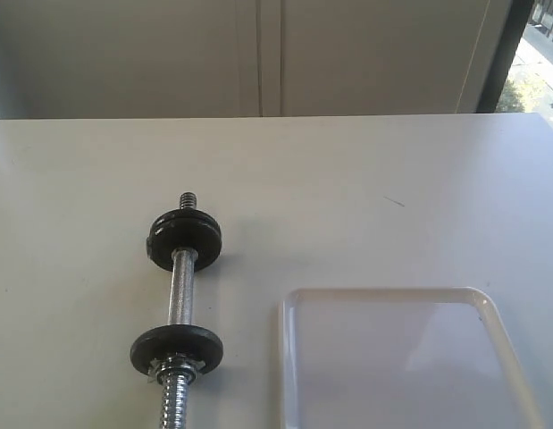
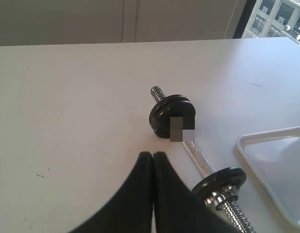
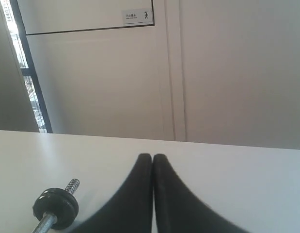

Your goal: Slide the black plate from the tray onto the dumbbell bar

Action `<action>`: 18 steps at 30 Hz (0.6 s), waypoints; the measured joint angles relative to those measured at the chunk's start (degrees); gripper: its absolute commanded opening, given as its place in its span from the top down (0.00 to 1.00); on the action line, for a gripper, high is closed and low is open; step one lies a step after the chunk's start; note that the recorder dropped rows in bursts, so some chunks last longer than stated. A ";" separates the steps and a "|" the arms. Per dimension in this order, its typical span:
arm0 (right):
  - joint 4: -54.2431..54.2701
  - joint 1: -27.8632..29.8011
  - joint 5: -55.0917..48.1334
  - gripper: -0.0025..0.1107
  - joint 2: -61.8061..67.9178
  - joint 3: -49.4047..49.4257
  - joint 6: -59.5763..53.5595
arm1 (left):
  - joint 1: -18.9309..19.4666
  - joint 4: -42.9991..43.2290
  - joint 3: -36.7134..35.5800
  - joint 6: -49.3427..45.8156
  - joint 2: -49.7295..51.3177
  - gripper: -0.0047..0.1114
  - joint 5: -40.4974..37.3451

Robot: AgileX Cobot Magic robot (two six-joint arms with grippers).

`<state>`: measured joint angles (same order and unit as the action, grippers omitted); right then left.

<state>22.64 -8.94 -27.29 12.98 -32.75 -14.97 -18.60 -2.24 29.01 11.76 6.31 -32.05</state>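
The dumbbell bar [image 1: 182,290] lies on the white table at the left, running from front to back. Black discs sit near its far end [image 1: 185,237], and another black disc [image 1: 176,350] sits nearer the front with a chrome nut [image 1: 175,368] against it. The white tray [image 1: 383,292] stands at the front right; the part that shows holds no black plate, so the plate is out of view. My left gripper [image 2: 152,154] is shut and empty, hovering beside the bar [image 2: 200,160]. My right gripper [image 3: 152,156] is shut and empty above the table, apart from the bar's far disc [image 3: 55,208].
A wall with panel seams runs behind the table's far edge [image 1: 276,116]. A window [image 1: 535,54] is at the back right. The tray's rim [image 2: 266,138] lies close to the bar's near disc [image 2: 218,182]. Neither arm shows in the exterior view.
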 measured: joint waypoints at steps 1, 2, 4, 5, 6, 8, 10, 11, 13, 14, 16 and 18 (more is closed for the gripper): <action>0.14 0.00 0.00 0.98 0.00 0.00 0.00 | 0.00 -0.04 0.00 0.00 0.00 0.96 0.00; 0.14 0.00 0.00 0.98 0.00 0.00 0.00 | 0.00 -0.04 0.00 0.00 0.00 0.96 0.10; 0.38 0.00 0.00 0.98 0.00 0.00 0.00 | 0.00 -0.04 0.00 0.00 0.00 0.96 0.10; 0.38 0.00 0.00 0.98 0.00 0.00 0.00 | 0.00 -0.04 0.00 0.00 0.00 0.96 0.10; 0.38 0.00 0.00 0.98 0.00 0.00 0.00 | 0.00 -0.04 0.00 0.00 0.00 0.96 0.10; 0.48 0.00 0.04 0.98 0.00 0.00 0.00 | 0.00 -0.04 0.00 0.00 0.00 0.96 0.10; 0.48 0.00 0.04 0.98 0.00 0.00 0.00 | 0.00 -0.04 0.00 0.00 0.00 0.96 0.10; 0.48 0.00 0.04 0.98 0.00 0.00 0.00 | 0.00 -0.04 0.00 0.00 0.00 0.96 0.10; 0.48 0.00 0.04 0.98 0.00 0.00 0.00 | 0.00 -0.04 0.00 0.00 0.00 0.96 0.10; 0.48 0.00 0.04 0.98 0.00 0.00 0.00 | 0.00 -0.04 0.00 0.00 0.00 0.96 0.10; 0.48 0.00 0.04 0.98 0.00 0.00 0.00 | 0.00 -0.04 0.00 0.00 0.00 0.96 0.10; 0.48 0.00 0.04 0.98 0.00 0.00 0.00 | 0.00 -0.04 0.00 0.00 0.00 0.96 0.10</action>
<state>23.12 -8.94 -27.26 12.98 -32.75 -14.97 -18.60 -2.27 29.01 11.76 6.31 -31.95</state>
